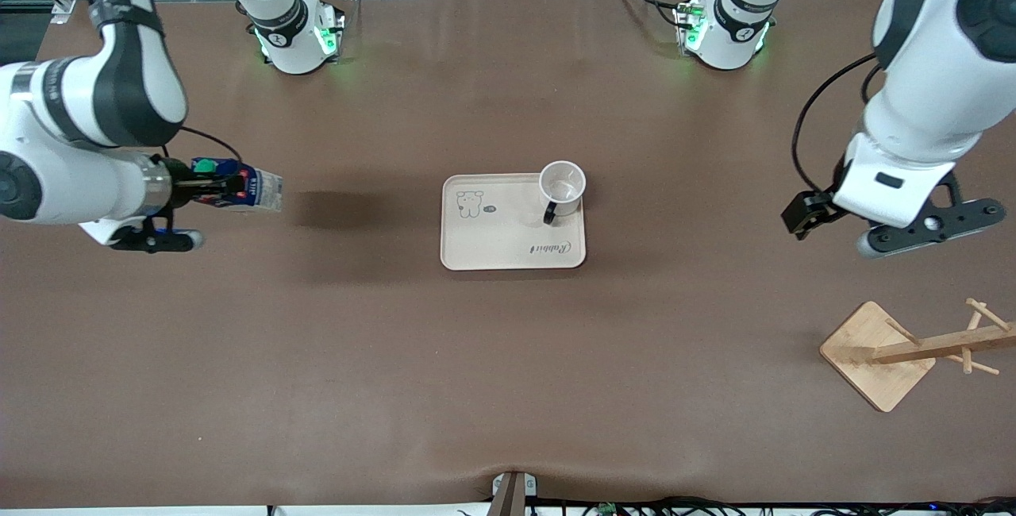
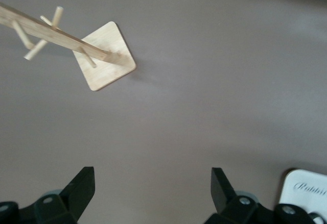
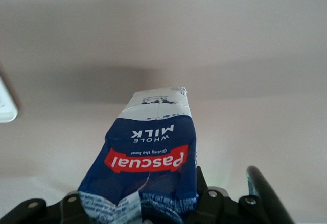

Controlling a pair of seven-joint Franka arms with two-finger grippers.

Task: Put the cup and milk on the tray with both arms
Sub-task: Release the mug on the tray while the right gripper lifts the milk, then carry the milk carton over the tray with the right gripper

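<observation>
The white cup (image 1: 562,186) stands upright on the cream tray (image 1: 492,242), in the tray's corner farther from the front camera and toward the left arm's end. Its black handle points toward the front camera. My right gripper (image 1: 222,182) is shut on the blue milk carton (image 1: 250,190) and holds it roughly upright in the air, over bare table toward the right arm's end, apart from the tray. The carton shows in the lower middle of the right wrist view (image 3: 150,152). My left gripper (image 1: 925,230) is open and empty over the table toward the left arm's end; its fingers (image 2: 82,188) are spread wide.
A wooden peg rack (image 1: 877,353) stands upright near the left arm's end, nearer the front camera than the left gripper; it also shows in the left wrist view (image 2: 104,55). A corner of the tray (image 2: 306,188) shows there too. The brown table (image 1: 508,357) surrounds the tray.
</observation>
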